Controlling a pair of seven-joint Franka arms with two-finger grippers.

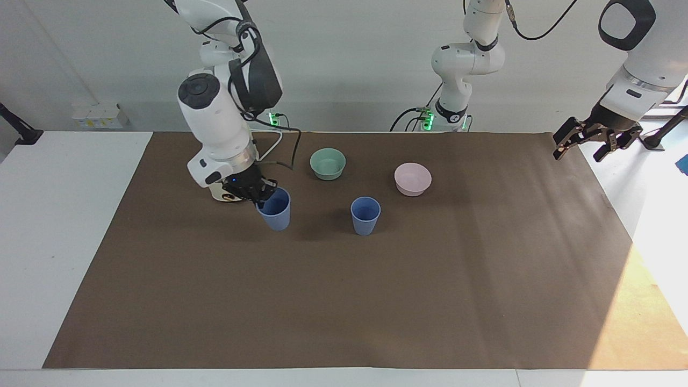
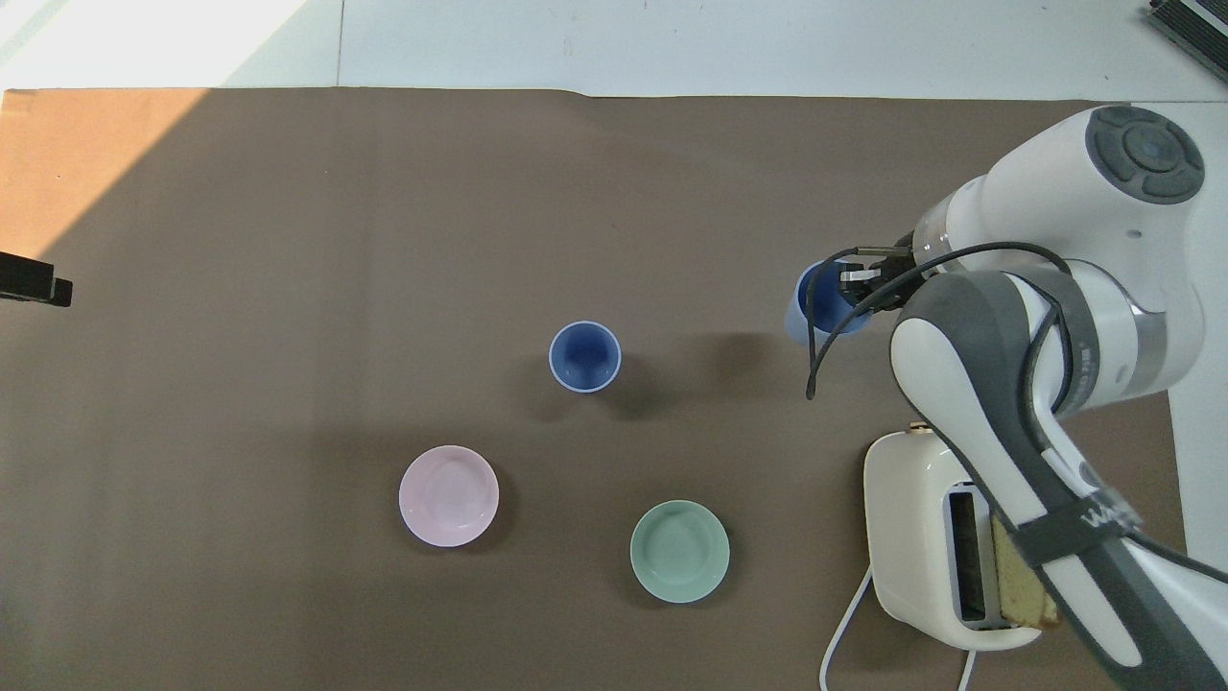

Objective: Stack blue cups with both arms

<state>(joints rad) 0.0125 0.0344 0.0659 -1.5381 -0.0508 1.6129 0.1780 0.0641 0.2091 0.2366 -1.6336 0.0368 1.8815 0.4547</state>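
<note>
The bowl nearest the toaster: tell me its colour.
Teal green. The bowl sits beside the white toaster, and it shows best in the overhead view.

We note the right gripper [image 1: 262, 193] clamped on one blue cup [image 1: 275, 210], raised above the mat; the second cup [image 1: 365, 215] stands mid-table; the left gripper [image 1: 586, 144] hangs over the table's edge.
</note>
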